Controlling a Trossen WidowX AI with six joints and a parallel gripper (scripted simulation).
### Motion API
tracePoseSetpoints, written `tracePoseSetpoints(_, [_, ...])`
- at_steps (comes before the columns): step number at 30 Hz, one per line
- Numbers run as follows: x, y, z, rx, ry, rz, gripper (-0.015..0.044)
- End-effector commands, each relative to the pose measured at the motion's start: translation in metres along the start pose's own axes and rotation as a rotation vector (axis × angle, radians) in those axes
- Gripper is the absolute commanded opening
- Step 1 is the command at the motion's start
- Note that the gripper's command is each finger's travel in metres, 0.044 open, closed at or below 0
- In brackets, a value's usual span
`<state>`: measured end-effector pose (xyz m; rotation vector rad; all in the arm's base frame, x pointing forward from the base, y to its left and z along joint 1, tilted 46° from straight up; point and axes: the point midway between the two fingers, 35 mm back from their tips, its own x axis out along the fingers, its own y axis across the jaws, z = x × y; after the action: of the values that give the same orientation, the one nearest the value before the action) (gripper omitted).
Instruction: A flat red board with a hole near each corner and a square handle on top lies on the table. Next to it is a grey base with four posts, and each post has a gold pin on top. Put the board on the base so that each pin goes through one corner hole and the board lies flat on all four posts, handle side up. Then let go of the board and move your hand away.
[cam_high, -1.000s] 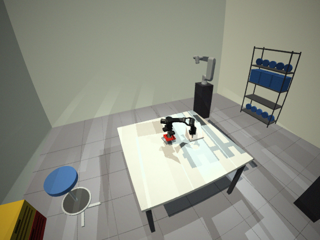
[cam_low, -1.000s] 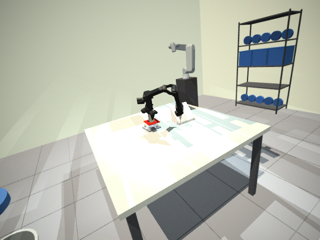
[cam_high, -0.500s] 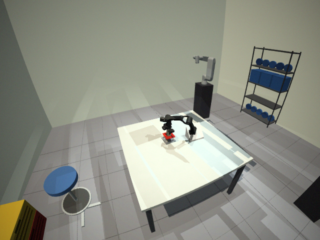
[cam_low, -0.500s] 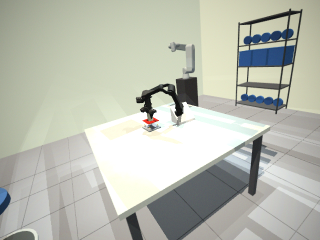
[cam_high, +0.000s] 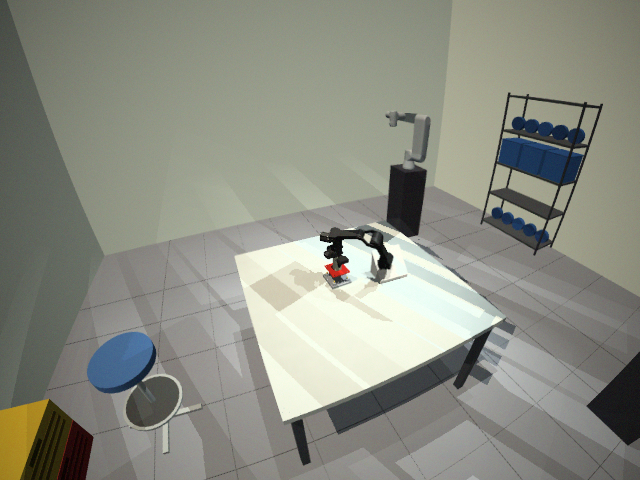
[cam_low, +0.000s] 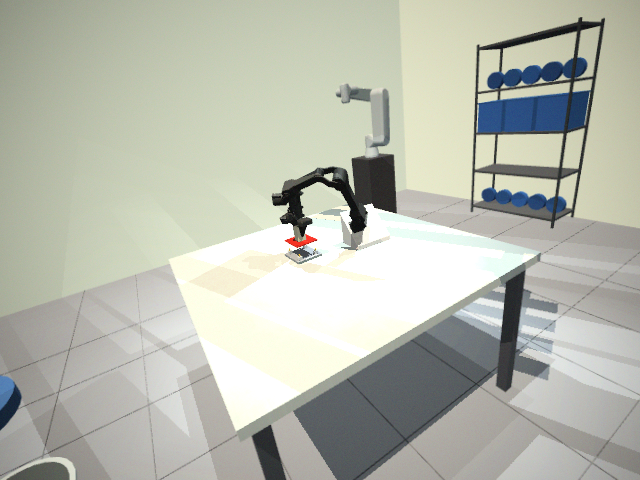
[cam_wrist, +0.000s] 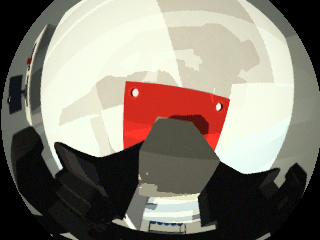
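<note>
The red board (cam_high: 338, 272) (cam_low: 301, 242) (cam_wrist: 170, 102) hangs level, handle side up, a little above the grey base. A gap shows between them in the top and exterior views. My gripper (cam_high: 337, 260) (cam_low: 300, 232) (cam_wrist: 172, 146) is shut on the board's square grey handle (cam_wrist: 179, 150). In the wrist view two corner holes show pale surface through them; the other two corners are hidden behind the handle and fingers. The base (cam_high: 336, 283) (cam_low: 304, 258) stands on the table under the board, with small gold pins showing in the exterior view. The board hides the base in the wrist view.
The arm's white mount (cam_high: 393, 276) (cam_low: 373, 239) stands on the white table (cam_high: 361, 341) (cam_low: 330, 310), to the right of the base in the top and exterior views. A blue stool (cam_high: 122, 361), a shelf rack (cam_high: 524, 198) and a grey robot on a black pedestal (cam_high: 405, 198) stand off the table.
</note>
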<state>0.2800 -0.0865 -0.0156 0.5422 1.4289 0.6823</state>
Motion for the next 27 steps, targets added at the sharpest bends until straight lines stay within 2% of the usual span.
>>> tracePoseSetpoints(1, [0.0,0.001,0.0,0.003,0.0,0.0,0.0])
tracePoseSetpoints(27, [0.025,-0.002,-0.001,-0.005,0.0,0.001,0.0])
